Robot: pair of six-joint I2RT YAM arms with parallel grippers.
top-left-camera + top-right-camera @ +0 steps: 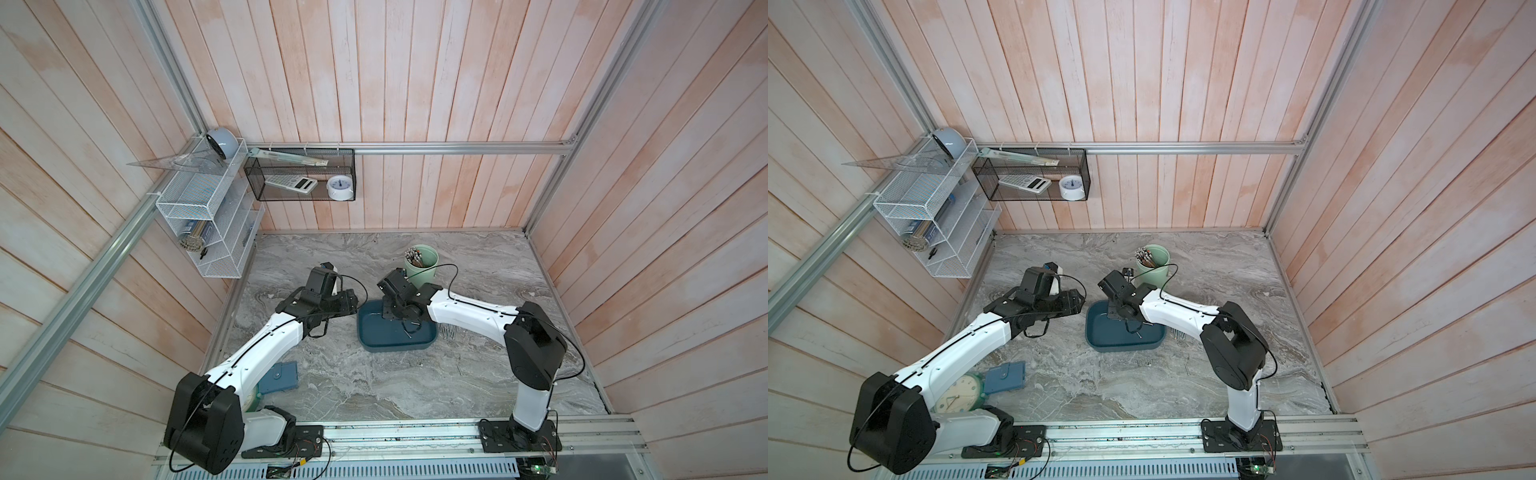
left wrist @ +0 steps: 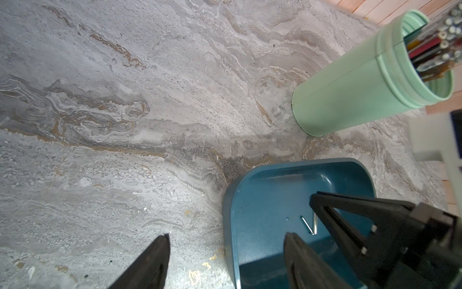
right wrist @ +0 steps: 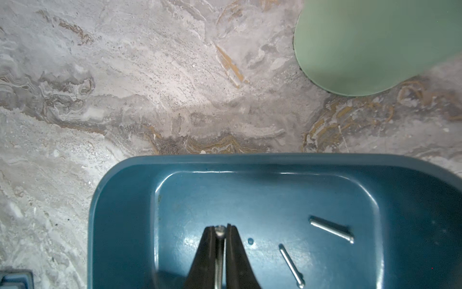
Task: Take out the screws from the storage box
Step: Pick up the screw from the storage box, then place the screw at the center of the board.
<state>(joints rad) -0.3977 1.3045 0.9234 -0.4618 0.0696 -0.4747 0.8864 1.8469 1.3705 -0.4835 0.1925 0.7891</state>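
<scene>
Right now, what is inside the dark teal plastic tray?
In the dark teal tray, two thin silver screws lie loose; a third screw is pinched by the right gripper. The floor beneath its jaws is hidden.

The dark teal storage box [image 1: 374,332], shallow with rounded corners, sits flat just below centre in both top views, two thin silver screws [image 3: 331,229] loose on its floor, a third screw [image 3: 219,252] pinched lengthwise in the right gripper [image 3: 220,228], and further screws [image 1: 448,331] scattered just right of it.

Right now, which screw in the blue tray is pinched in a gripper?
The screw between the right gripper's shut jaws, head at the tips; the other two lie loose on the storage box floor.
</scene>
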